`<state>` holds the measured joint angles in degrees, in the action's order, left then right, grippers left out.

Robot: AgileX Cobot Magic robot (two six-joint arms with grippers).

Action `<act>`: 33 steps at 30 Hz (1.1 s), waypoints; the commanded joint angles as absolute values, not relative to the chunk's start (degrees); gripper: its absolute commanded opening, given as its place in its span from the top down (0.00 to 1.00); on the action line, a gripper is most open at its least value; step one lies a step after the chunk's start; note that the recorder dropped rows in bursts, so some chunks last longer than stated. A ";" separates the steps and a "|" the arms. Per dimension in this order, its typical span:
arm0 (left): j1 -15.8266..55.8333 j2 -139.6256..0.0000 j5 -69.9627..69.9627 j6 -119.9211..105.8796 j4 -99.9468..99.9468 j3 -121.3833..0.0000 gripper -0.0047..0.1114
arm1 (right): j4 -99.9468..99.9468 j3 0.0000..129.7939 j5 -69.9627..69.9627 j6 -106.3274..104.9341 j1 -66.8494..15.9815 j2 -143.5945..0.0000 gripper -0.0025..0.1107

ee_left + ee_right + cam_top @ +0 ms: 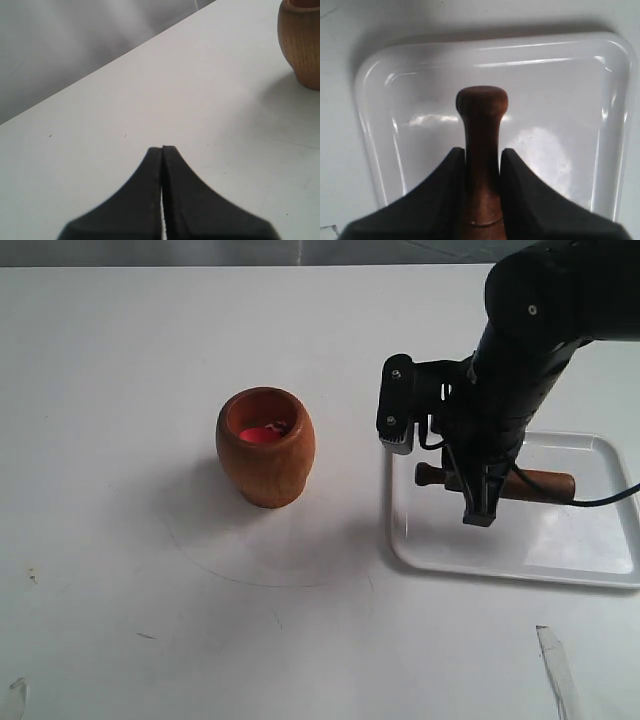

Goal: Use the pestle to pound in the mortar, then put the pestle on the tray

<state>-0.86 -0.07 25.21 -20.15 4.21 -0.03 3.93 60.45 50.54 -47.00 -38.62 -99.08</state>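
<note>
Right wrist view: the right gripper [481, 156] clamps the pestle [482, 107] over the tray [560, 95]; settle it flat before letting go.

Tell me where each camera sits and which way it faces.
Exterior: off the arms, above, looking down on table, mortar, tray; right arm and right hand show, holding the pestle.
Left wrist: on left arm, looking past the closed left hand across the table; mortar at frame edge.
Right wrist: on right arm, looking past the right hand at pestle and tray.
Shared: exterior and left wrist both see mortar.
</note>
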 commanded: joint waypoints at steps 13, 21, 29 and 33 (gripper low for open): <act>-0.42 0.00 25.03 -19.68 3.79 0.00 0.96 | 11.79 60.80 51.71 -32.78 -38.83 -98.89 0.26; -0.42 0.00 25.03 -19.68 3.79 0.00 0.96 | 48.41 60.80 53.25 2.24 -38.75 -96.98 0.59; -0.42 0.00 25.03 -19.68 3.79 0.00 0.96 | 57.54 58.36 36.08 30.00 -38.70 -80.29 0.98; -0.42 0.00 25.03 -19.68 3.79 0.00 0.96 | 57.01 50.91 14.70 32.08 -38.70 -67.89 0.98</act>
